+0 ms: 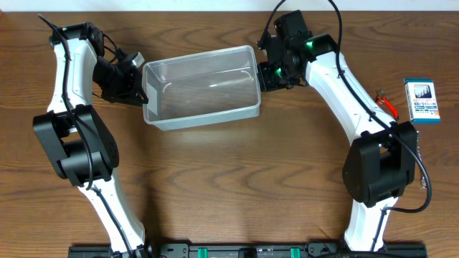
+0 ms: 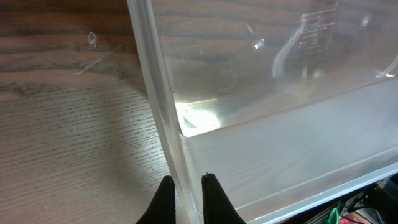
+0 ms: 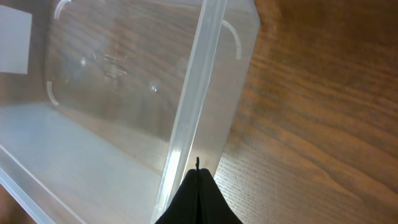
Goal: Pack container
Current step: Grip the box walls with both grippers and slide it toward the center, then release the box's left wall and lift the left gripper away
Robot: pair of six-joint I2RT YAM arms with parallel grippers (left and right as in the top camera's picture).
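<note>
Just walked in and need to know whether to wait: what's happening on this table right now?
Both arms are at the clear container, one at each short end. The left end effector straddles and clamps its wall; the right end effector is shut just outside the opposite rim. The container is empty, nothing packed yet. A small blue-and-white box lies on the table to its right.

This is a robotics lab bench rather than a home or shop. Two white-and-black jointed machines, the left arm [image 1: 72,93] and the right arm [image 1: 344,86], rise from a black mounting rail [image 1: 237,251] at the edge of a wood-grain worktop [image 1: 215,179]. Loose cables [image 1: 422,165] trail from them, and a clear container [image 1: 208,118] and a small printed box [image 1: 422,101] sit like test props.
</note>
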